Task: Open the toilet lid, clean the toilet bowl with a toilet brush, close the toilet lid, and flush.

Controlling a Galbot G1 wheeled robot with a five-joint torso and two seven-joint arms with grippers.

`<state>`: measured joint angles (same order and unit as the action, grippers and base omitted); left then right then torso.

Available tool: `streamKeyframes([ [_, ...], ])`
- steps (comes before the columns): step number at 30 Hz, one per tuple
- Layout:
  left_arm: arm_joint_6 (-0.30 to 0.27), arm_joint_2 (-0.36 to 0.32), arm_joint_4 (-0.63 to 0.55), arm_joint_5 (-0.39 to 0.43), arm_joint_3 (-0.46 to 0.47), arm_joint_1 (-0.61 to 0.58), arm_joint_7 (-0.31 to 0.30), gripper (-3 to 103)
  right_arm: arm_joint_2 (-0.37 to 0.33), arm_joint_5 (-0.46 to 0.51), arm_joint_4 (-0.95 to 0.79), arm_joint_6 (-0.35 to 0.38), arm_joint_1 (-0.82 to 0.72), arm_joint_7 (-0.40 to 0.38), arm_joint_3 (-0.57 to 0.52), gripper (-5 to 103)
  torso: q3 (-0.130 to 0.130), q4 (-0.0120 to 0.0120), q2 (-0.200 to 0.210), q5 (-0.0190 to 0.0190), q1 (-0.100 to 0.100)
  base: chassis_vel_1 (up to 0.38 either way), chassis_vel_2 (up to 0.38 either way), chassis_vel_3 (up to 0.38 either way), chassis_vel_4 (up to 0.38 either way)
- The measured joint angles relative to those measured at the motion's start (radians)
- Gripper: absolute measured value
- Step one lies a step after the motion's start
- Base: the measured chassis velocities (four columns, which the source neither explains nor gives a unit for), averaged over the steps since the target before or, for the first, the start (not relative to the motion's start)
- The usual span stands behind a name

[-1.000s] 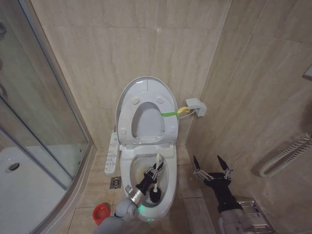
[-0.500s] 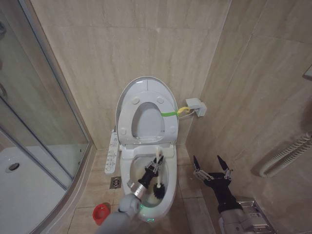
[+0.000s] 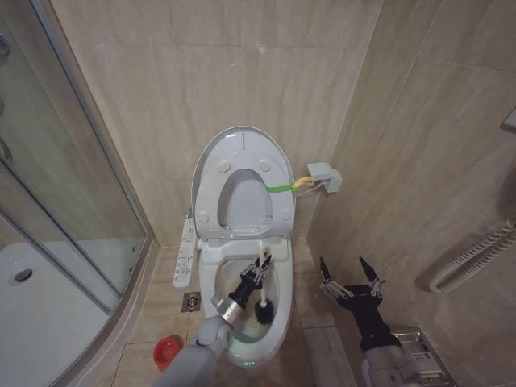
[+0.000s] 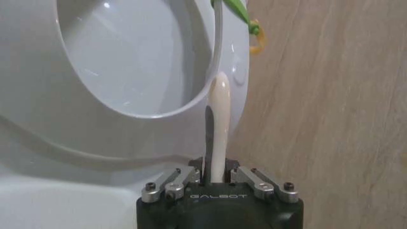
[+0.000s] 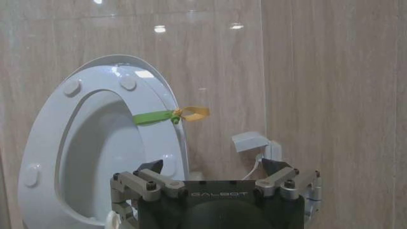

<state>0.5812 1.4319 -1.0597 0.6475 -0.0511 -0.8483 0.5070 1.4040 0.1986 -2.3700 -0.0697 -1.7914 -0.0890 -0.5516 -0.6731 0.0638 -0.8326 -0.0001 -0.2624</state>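
1. Brush head's on the move: compared with a second ago the dark bristles of the toilet brush (image 3: 261, 300) have shifted just a little at the front of the toilet bowl (image 3: 208, 272), and the handle tip sits in about the same place.
2. Left gripper (image 3: 260, 269) is held about level above the bowl and has crept back with it, clamped tight on the white handle. In the left wrist view the stick pokes straight out between the closed fingers (image 4: 245, 175).
3. Toilet lid (image 3: 242, 139) hasn't budged, standing upright against the wall with the seat (image 3: 278, 205) folded up against it, green band (image 3: 279, 189) looped round it.
4. Right gripper (image 3: 350, 274) is parked off to the right of the toilet, claw spread wide, holding nothing, same spot as before.
5. So I'd say we're mid-scrub. Lid-opening is done; closing and flushing are left.
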Motion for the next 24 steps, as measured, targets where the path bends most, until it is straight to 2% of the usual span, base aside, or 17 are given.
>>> streamKeyframes([
  [7, 0.02, 0.014, 0.038, -0.028, -0.015, -0.026, 0.024, 21, 0.0, 0.0, 0.0, 0.0, 0.0, 0.0, 0.0, 100, 0.0, -0.0003, 0.0, 0.0, 0.0, 0.0, 0.0, 0.0, 0.0],
  [11, 0.022, -0.012, 0.028, -0.029, -0.021, -0.034, 0.029, 21, 0.0, 0.0, 0.0, 0.0, 0.0, 0.0, 0.0, 100, 0.0, -0.0003, 0.0, 0.0, 0.0, 0.0, 0.0, 0.0, 0.0],
  [17, 0.017, -0.035, 0.036, -0.004, -0.027, 0.015, 0.019, 21, 0.0, 0.0, 0.0, 0.0, 0.0, 0.0, 0.0, 100, 0.0, -0.0003, 0.0, 0.0002, 0.0, 0.0, 0.0, 0.0, 0.0],
  [24, 0.016, 0.017, 0.054, 0.008, -0.025, 0.011, 0.012, 21, 0.0, 0.0, 0.0, 0.0, 0.0, 0.0, 0.0, 100, 0.0, -0.0001, 0.0, 0.0002, 0.0, 0.0, 0.0, 0.0, 0.0],
])
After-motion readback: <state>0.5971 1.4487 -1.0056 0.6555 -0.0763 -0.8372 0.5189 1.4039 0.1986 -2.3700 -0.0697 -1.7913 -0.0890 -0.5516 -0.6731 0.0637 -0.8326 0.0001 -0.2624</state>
